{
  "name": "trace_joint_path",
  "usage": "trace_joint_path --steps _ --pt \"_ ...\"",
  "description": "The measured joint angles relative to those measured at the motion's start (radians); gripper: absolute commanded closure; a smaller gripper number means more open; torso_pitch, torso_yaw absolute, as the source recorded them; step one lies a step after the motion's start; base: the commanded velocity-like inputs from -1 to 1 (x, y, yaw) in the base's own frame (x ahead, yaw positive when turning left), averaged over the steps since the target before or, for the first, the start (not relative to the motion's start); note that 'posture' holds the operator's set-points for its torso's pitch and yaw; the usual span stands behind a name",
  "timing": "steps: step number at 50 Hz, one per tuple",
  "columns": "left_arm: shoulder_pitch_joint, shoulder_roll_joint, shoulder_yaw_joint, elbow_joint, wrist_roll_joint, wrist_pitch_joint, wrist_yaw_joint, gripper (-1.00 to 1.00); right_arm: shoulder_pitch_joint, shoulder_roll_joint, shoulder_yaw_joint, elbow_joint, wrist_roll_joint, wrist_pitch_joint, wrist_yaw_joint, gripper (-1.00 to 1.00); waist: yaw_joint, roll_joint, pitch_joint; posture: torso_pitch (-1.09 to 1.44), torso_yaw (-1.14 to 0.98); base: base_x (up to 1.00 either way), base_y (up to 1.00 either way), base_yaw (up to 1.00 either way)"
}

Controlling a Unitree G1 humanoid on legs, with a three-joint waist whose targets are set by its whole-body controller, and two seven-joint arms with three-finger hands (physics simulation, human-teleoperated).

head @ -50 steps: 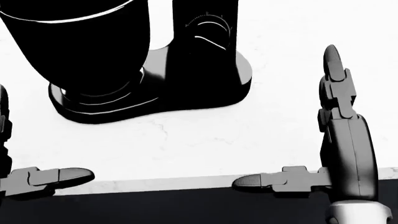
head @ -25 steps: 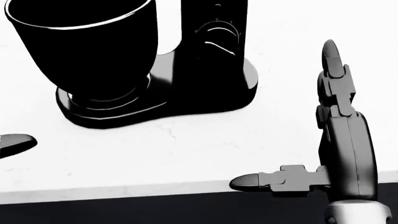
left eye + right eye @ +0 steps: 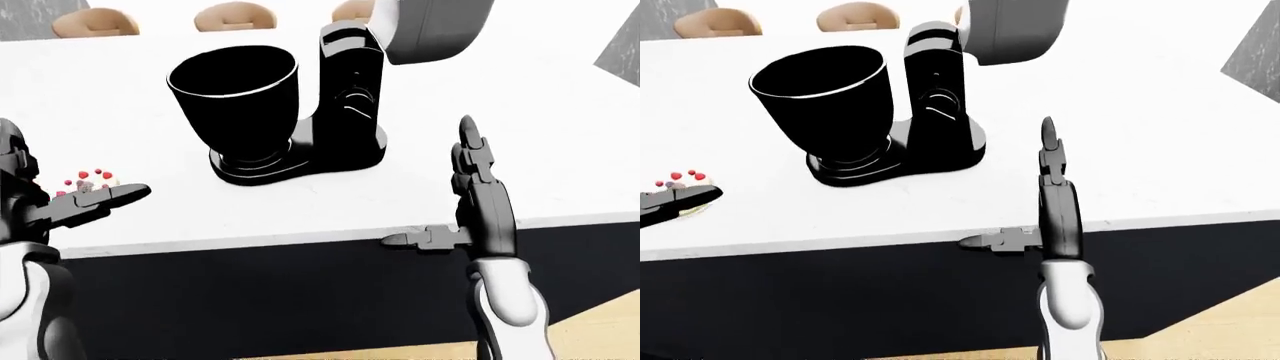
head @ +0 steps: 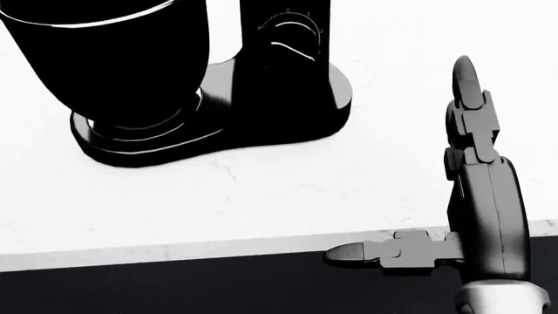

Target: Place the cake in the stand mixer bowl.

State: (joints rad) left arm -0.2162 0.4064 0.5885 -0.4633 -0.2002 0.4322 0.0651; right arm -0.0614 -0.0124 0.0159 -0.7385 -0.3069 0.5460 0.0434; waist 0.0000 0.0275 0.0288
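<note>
Cake (image 3: pixel 88 181) sits at worktop (image 3: pixel 560 150) left edge, beside left hand (image 3: pixel 95 201); both hands open, empty. Right hand (image 3: pixel 470 195) idle at near edge. Prob soft, crumbly: cradle low at sides, don't squeeze. Bowl (image 3: pixel 235 101) mid-worktop.

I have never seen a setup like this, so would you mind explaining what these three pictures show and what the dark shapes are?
These are simulator renders from three cameras on a humanoid robot's head, looking over its own arms. The two eye views show the scene widely; the head view looks down more closely. On the white counter stands a black stand mixer with its black bowl and its grey head tilted up. The dark jointed shapes are the robot's three-finger hands: the right hand is open, holding nothing, by the counter's near edge. The left hand reaches in beside the cake, topped with red and pink bits, and has not gripped it.
</note>
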Motion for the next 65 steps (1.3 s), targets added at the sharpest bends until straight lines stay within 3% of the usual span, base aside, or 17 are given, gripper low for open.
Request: trace_joint_path --steps 7,20,48,65 --pt "-0.004 0.031 0.018 0.085 0.004 -0.051 0.008 -1.0 -0.004 0.0 0.002 -0.005 -0.002 0.009 0.002 -1.0 0.0 0.002 -0.001 0.0 0.0 0.0 0.0 0.0" --pt "0.037 0.03 0.038 0.236 0.033 -0.186 -0.004 -1.0 -0.006 0.001 0.006 0.004 -0.004 0.005 0.002 -1.0 0.0 0.003 -0.004 0.0 0.0 0.0 0.0 0.0" --pt "0.037 0.036 -0.018 0.497 0.098 -0.357 0.025 -1.0 -0.008 0.003 0.015 0.002 -0.008 0.003 0.008 -1.0 -0.003 0.006 -0.005 0.0 0.0 0.0 0.0 0.0" --pt "0.014 0.046 -0.053 0.578 0.132 -0.368 0.043 -1.0 -0.014 0.002 0.018 -0.003 -0.012 0.005 0.013 -1.0 -0.006 0.009 -0.005 0.0 0.0 0.0 0.0 0.0"
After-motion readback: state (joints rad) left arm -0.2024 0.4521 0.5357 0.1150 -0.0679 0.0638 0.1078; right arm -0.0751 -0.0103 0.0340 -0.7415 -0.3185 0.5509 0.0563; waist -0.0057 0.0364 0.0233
